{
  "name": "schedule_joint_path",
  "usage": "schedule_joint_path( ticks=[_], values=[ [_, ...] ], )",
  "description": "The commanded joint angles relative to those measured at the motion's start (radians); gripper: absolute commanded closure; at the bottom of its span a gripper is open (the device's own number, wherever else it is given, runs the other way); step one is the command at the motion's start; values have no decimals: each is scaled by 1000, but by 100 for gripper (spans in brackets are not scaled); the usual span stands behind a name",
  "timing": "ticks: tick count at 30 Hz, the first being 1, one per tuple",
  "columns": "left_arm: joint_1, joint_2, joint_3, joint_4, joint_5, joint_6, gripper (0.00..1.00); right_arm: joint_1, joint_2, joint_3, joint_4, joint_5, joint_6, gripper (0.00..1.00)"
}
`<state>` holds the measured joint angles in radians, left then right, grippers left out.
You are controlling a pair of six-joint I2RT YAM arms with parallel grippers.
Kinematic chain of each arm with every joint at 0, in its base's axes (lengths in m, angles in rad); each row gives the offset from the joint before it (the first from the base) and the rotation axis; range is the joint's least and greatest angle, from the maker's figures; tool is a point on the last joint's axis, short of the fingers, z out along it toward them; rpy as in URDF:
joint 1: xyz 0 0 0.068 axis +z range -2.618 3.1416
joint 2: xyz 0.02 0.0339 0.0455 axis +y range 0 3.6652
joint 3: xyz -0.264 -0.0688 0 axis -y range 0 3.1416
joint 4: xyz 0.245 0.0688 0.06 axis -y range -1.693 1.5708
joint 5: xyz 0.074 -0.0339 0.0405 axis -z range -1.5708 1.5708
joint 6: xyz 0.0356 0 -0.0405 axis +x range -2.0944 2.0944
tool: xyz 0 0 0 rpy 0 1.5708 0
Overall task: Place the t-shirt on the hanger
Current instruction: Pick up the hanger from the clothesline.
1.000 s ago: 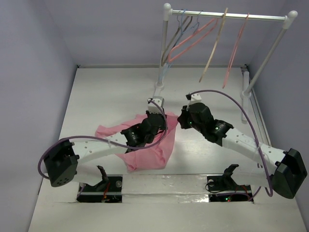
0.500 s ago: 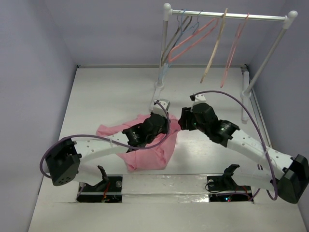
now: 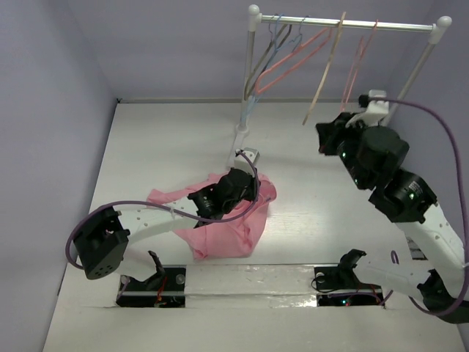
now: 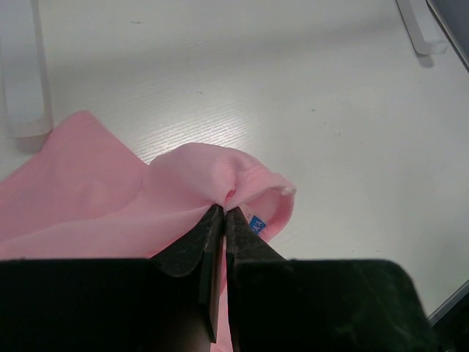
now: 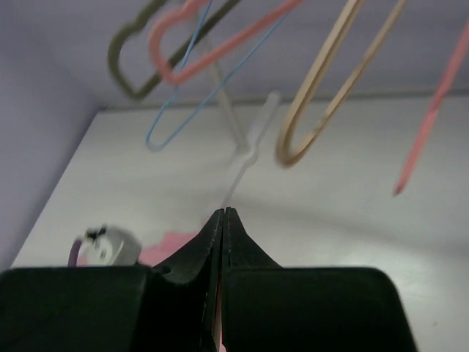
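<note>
The light pink t-shirt (image 3: 227,235) lies crumpled on the table near the middle front. My left gripper (image 3: 258,193) is shut on a fold at its collar (image 4: 242,172), next to the blue label, and holds that fold a little off the table. Two thin salmon-pink hangers hang on the rail. One is at the left (image 3: 293,62) among the wire hangers and also shows in the right wrist view (image 5: 220,51). The other is at the right (image 3: 357,62). My right gripper (image 3: 321,139) is raised below the rail, shut and empty (image 5: 223,211).
A white clothes rack (image 3: 344,24) stands at the back right, its feet (image 3: 240,136) on the table. Blue and grey wire hangers (image 3: 272,44) and a tan wooden hanger (image 3: 326,66) hang on it. Purple walls close in the white table (image 3: 168,147).
My right arm has lifted off the t-shirt and swung up and back right toward the rack. My left gripper has kept its hold on the collar and shifted slightly right.
</note>
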<state>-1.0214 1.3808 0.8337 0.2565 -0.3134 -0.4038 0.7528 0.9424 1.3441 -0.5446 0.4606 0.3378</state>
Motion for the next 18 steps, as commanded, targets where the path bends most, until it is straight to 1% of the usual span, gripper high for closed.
schedule_joint_path(
  ticks=[1, 2, 3, 4, 5, 6, 7, 8, 9, 10, 12, 14, 17, 18],
  values=[
    [3, -23, 24, 58, 22, 6, 100, -112, 105, 141, -3, 305, -135, 100],
    [3, -26, 15, 66, 26, 8, 100, -168, 155, 211, -2, 273, -167, 100],
    [3, -31, 10, 70, 28, 10, 100, -231, 185, 251, -29, 226, -158, 100],
    [3, -35, 5, 73, 34, 11, 100, -339, 215, 333, -49, 135, -151, 100],
    [3, -38, -4, 78, 36, 14, 100, -380, 249, 372, -63, 106, -146, 95],
    [3, -43, -8, 81, 39, 17, 100, -413, 316, 409, -99, 89, -137, 80],
    [3, -49, -13, 84, 45, 20, 100, -440, 349, 471, -112, 41, -138, 68],
    [3, -54, -24, 93, 49, 26, 100, -482, 380, 499, -123, 23, -138, 59],
    [3, -58, -28, 99, 51, 29, 100, -501, 436, 524, -139, 12, -134, 46],
    [3, -68, -33, 102, 56, 34, 100, -516, 459, 561, -141, -11, -134, 43],
    [3, -72, -45, 112, 59, 46, 100, -561, 505, 598, -146, -25, -141, 42],
    [3, -80, -59, 121, 62, 52, 100, -575, 574, 659, -158, -7, -157, 43],
    [3, -85, -71, 130, 62, 63, 100, -598, 650, 719, -184, -11, -175, 48],
    [3, -85, -73, 132, 63, 65, 100, -607, 660, 746, -192, -13, -183, 52]
  ],
)
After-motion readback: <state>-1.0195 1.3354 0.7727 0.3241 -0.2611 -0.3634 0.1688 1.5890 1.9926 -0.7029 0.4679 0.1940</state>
